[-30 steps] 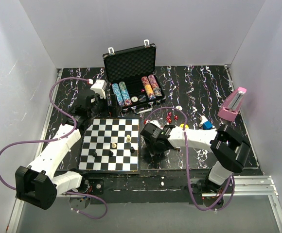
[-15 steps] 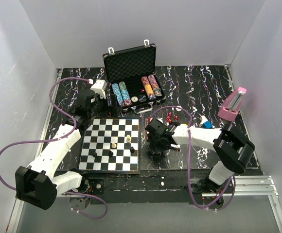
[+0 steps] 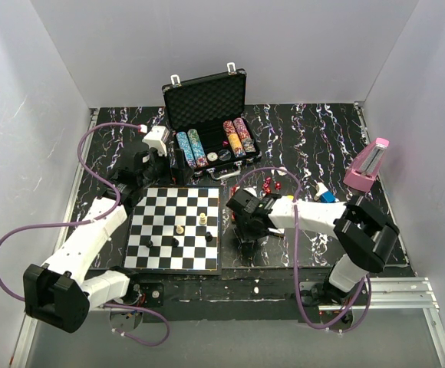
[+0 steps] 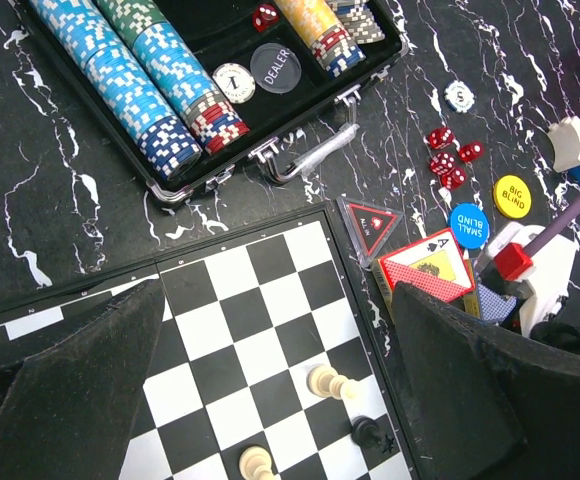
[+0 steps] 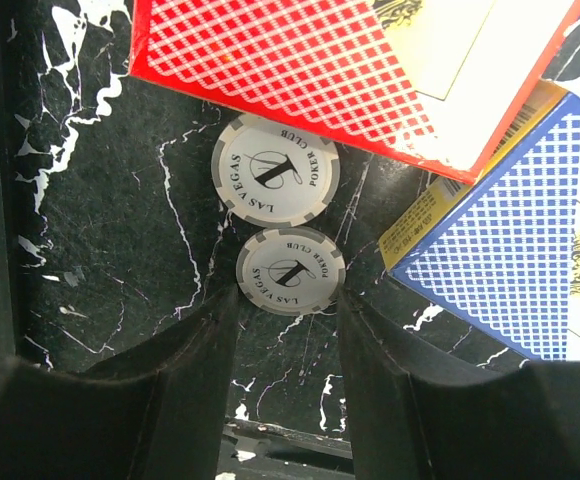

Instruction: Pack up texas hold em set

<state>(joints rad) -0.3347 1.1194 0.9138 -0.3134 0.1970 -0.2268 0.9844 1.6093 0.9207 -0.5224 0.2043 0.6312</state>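
Two grey poker chips lie flat on the table in the right wrist view. The near chip [image 5: 290, 271] sits between the right gripper [image 5: 288, 300] fingers, and the far chip [image 5: 275, 169] is just beyond it, edges about touching. The fingers are half spread with their tips tight to either side of the near chip. Can't tell if the pads actually press it. The chip is flat on the table, not lifted.

The red card deck [image 5: 340, 70] is at the far chip's far edge, and the blue card deck [image 5: 510, 250] is to its right, touching the red one. This spot is toward the table's near edge, just off the chessboard [image 3: 175, 228]'s right edge.

The left gripper [image 4: 280, 300] has its fingers fully spread with nothing between them. It hangs over the chessboard's far edge, just short of the briefcase [image 3: 207, 100].

The briefcase is open with its lid upright, at the middle of the table's far edge. Chip rows [image 4: 120, 80] fill its side compartments. The centre compartment holds the dealer button [image 4: 275, 66], a white button [image 4: 235, 82] and one red die [image 4: 264, 16].

Loose on the table between the case and the right gripper:
- red dice [image 4: 447, 160]
- yellow big blind button [image 4: 512, 194]
- blue small blind button [image 4: 468, 222]

The pink metronome [image 3: 366, 165] is near the right edge.
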